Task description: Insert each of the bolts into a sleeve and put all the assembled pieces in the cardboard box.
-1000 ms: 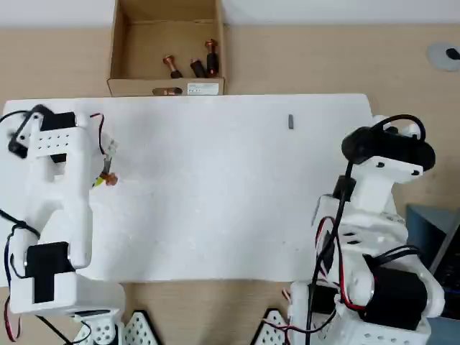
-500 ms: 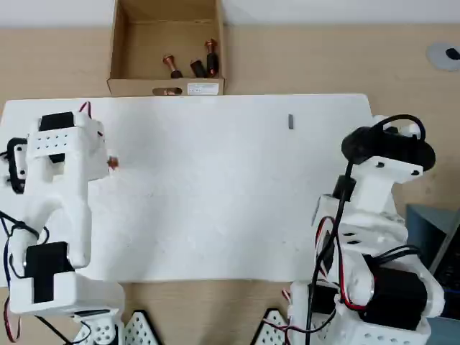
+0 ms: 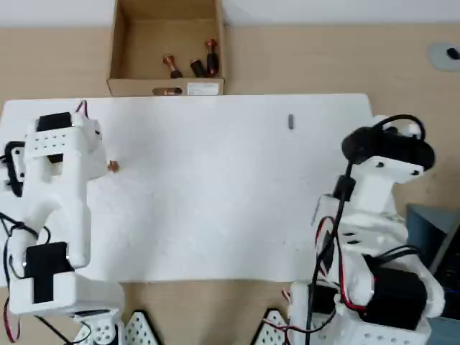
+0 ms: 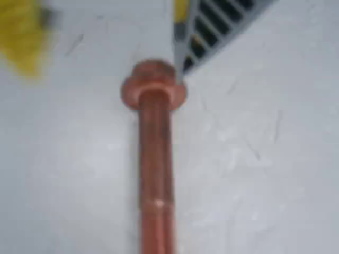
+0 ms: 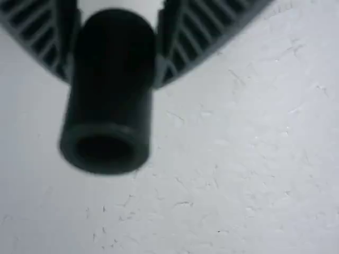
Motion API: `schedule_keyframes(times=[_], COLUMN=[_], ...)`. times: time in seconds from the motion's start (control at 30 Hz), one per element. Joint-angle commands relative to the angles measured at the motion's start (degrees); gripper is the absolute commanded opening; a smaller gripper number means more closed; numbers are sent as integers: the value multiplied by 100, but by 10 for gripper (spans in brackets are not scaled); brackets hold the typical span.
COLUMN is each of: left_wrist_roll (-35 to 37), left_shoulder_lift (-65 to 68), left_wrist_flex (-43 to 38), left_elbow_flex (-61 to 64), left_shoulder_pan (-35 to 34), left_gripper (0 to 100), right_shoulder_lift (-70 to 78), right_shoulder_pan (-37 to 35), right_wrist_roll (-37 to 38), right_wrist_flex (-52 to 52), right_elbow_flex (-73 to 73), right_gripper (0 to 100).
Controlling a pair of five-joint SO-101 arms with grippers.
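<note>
A copper bolt [image 4: 154,159] lies along the white foam board [image 3: 230,208], and its head [image 3: 113,167] peeks out beside the left arm [image 3: 54,172]. My left gripper [image 4: 103,63] stands open: a grey ribbed finger [image 4: 222,26] touches the bolt head with its tip, and the blurred yellow-marked finger [image 4: 24,39] is well off to the other side. My right gripper [image 5: 114,79] is shut on a black sleeve [image 5: 108,100], held just above the board with its open end facing the camera. In the high view the right arm [image 3: 381,169] covers that sleeve.
The cardboard box [image 3: 115,61] stands past the board's far edge at the left and holds assembled copper-and-black pieces [image 3: 205,63]. A small dark piece [image 3: 290,121] lies on the board near its far right. Bare tabletop surrounds the board.
The left arm has turned and drawn back toward the board's left edge. The bolt head has shifted a little toward the far side. The right arm has kept still.
</note>
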Motion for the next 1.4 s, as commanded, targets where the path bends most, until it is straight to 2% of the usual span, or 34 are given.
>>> schedule_keyframes(times=[0.0,0.2,0.47,0.57,0.8,0.93,1.1,1.23,1.37], left_wrist_roll=[-396,-1635,-3886,-4642,-6796,-7780,-9231,-10119,-11842], left_shoulder_lift=[-295,-330,-347,-347,-338,-303,-295,-295,-286], left_wrist_flex=[-35,-35,-18,413,2092,2778,2901,3042,3015], left_elbow_flex=[-273,-281,-387,-615,-1679,-2092,-2119,-2110,-2119], left_shoulder_pan=[185,202,44,53,53,53,53,70,18], left_gripper=[292,295,296,295,294,293,291,195,143], right_shoulder_lift=[13,22,31,31,31,40,40,40,40], right_shoulder_pan=[40,40,40,40,40,40,31,40,31], right_wrist_roll=[-35,-18,-9,-9,-9,-9,158,273,281], right_wrist_flex=[70,70,70,70,70,62,-62,-158,-167], right_elbow_flex=[4,4,4,-4,-4,-4,75,154,163], right_gripper=[9,9,9,9,9,9,9,9,9])
